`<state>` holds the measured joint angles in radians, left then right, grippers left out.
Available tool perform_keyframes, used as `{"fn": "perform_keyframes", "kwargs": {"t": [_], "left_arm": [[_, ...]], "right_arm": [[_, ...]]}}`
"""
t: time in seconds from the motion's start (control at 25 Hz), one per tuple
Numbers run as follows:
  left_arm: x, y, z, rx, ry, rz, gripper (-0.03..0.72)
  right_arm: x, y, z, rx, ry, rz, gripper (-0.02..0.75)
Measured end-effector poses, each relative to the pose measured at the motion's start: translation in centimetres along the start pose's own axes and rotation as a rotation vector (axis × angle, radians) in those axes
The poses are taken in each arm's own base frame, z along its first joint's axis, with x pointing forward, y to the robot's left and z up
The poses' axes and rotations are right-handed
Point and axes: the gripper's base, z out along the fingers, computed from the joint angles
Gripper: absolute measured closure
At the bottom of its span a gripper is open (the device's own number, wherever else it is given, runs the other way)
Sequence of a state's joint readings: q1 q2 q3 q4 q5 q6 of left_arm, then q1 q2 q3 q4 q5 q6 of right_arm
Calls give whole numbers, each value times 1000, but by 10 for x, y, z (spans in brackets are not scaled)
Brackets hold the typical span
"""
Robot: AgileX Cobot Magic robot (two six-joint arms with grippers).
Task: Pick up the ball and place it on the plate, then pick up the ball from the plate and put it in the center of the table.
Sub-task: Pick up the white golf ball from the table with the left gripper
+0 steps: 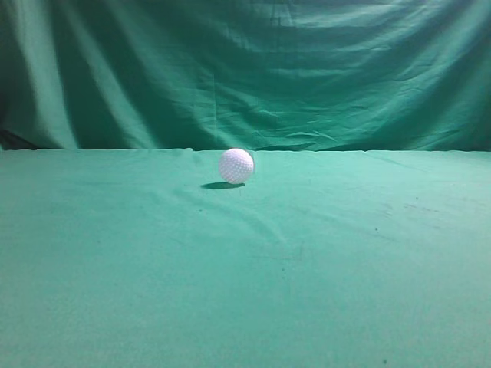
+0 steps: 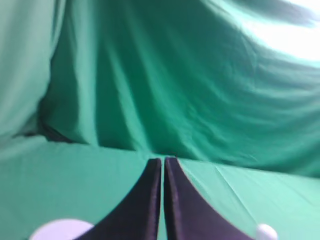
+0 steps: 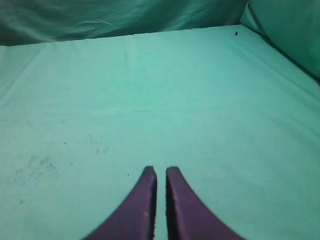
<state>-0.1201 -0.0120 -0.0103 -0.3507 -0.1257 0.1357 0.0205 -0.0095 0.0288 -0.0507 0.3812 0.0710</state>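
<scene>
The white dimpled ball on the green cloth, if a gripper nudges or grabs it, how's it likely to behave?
The small white dimpled golf-style ball is a plain sphere, so it would probably roll at a slight nudge. The teal-green cloth-covered table shows shallow wrinkles that may slow or steer it a little. It looks hard, so it likely won't squash, and could squirt out of an off-centre pinch.

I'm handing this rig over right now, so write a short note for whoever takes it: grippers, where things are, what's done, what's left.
Left gripper: shut, empty, raised over the table.
Right gripper: shut, empty, raised over bare cloth.
Ball: resting alone on the table near its middle, toward the backdrop; it also shows at the lower right of the left wrist view.
Plate: probably the pale round edge at the lower left of the left wrist view; not seen from the exterior view.
Done or left: the pictures don't settle whether the ball has been on the plate; neither gripper holds it.
</scene>
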Motion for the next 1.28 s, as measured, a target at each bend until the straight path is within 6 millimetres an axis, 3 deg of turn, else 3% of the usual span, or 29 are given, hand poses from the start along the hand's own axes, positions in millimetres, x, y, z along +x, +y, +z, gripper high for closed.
{"fn": "perform_keyframes", "kwargs": {"t": [0.12, 0.36, 0.72, 0.88, 1.08, 1.28], "left_arm": [[-16, -10, 3, 39, 120, -36, 688], [-18, -20, 18, 80, 449, 10, 688], [-24, -19, 34, 42, 378, -51, 688], [-34, -25, 46, 85, 463, 32, 688], [-42, -40, 85, 207, 766, 151, 688], [-29, -57, 128, 367, 951, 235, 688]], "right_arm": [[0, 0, 0, 0, 0, 0, 671], [0, 0, 0, 0, 0, 0, 671], [0, 0, 0, 0, 0, 0, 671], [0, 0, 0, 0, 0, 0, 671], [0, 0, 0, 0, 0, 0, 671], [0, 0, 0, 0, 0, 0, 671]]}}
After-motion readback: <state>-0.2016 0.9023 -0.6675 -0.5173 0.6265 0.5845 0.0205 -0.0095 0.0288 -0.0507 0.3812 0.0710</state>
